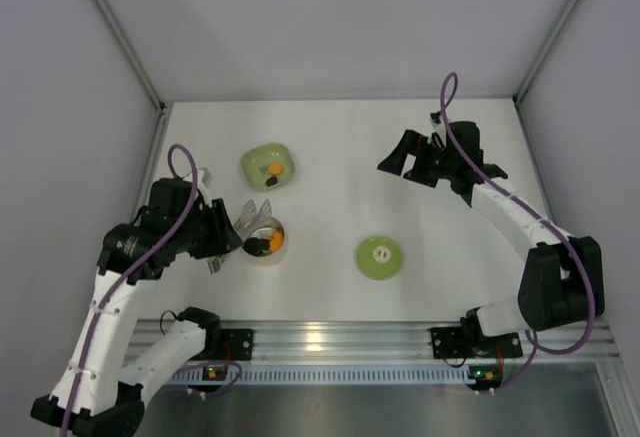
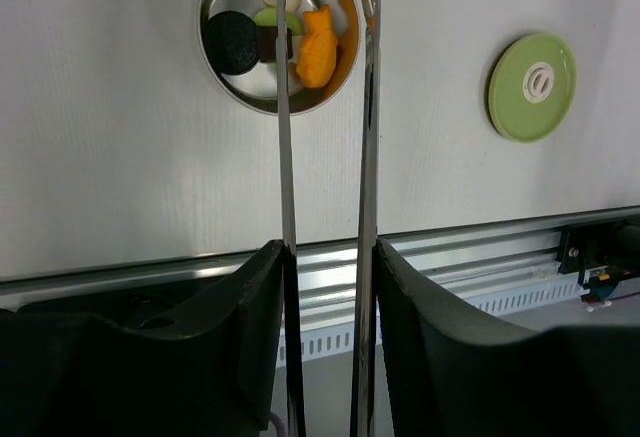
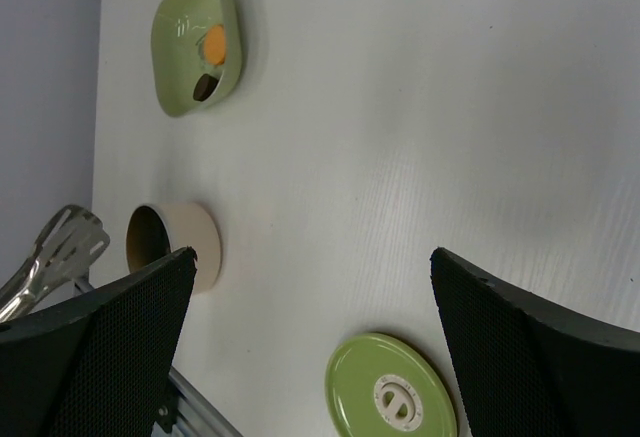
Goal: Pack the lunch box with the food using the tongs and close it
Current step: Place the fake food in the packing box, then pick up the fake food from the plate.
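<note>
One pair of slim silvery metal tongs (image 2: 367, 157) clamped in the left gripper (image 2: 330, 252), one round steel lunch box (image 2: 262, 89) holding at least four small food pieces (image 2: 317, 47), one flat round green lid (image 2: 510, 97), right gripper (image 3: 312, 257) spread wide, empty.

Bright, even overhead light casts soft shadows, with glare on the front rail (image 1: 320, 335).

The left gripper (image 1: 226, 236) clasps the tongs (image 1: 254, 217), whose silvery arms reach straight ahead of it to the lunch box (image 1: 285, 245), their tips over its open mouth. Orange and dark food (image 1: 274, 244) lies inside. Beyond that gripper and slightly to its right sits a pale green dish (image 1: 256, 160) with an orange and a dark piece. The green lid (image 1: 380, 269) lies flat on the surface (image 1: 330, 137), well to the gripper's right. The right gripper (image 1: 406, 166) hangs spread apart, with the lid nearer the arm bases than it.
</note>
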Robot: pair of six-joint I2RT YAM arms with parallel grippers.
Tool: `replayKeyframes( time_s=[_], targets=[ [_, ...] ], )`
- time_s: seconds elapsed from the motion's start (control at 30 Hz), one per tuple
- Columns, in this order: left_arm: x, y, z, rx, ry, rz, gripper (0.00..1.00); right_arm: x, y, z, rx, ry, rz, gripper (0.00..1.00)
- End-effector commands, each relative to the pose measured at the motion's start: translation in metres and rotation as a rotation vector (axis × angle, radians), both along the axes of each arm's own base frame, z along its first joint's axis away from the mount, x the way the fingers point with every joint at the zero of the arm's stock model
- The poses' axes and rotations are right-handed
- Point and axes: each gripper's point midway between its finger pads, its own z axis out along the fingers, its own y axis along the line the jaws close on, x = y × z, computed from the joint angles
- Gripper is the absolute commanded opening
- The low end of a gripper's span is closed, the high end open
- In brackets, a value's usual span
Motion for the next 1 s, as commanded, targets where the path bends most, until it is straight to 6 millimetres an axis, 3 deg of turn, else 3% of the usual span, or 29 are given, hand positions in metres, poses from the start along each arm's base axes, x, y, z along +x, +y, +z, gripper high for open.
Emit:
replayKeyframes(
  time_s=[0.0, 0.23, 0.5, 0.8, 0.97],
  targets=[
    [0.045, -0.008, 0.03, -0.006, -0.137, 0.008, 0.45, 0.008, 0.01, 0.017, 0.011, -0.057, 0.034, 0.99],
    [0.111, -0.017, 0.031, 0.047, -0.169, 0.038, 0.48, 0.01, 0.014, 0.017, 0.016, -0.061, 0.055, 1.0],
    [0.176, -0.025, -0.001, 0.113, -0.119, 0.082, 0.49, 0.016, 0.017, 0.01, 0.025, -0.066, 0.069, 0.99],
    [0.218, -0.03, -0.02, 0.159, -0.097, 0.114, 0.49, 0.02, 0.022, 0.007, 0.045, -0.07, 0.092, 1.0],
    [0.23, -0.032, -0.037, 0.179, -0.062, 0.115, 0.49, 0.018, 0.02, 0.004, 0.047, -0.067, 0.093, 1.0]
  ],
)
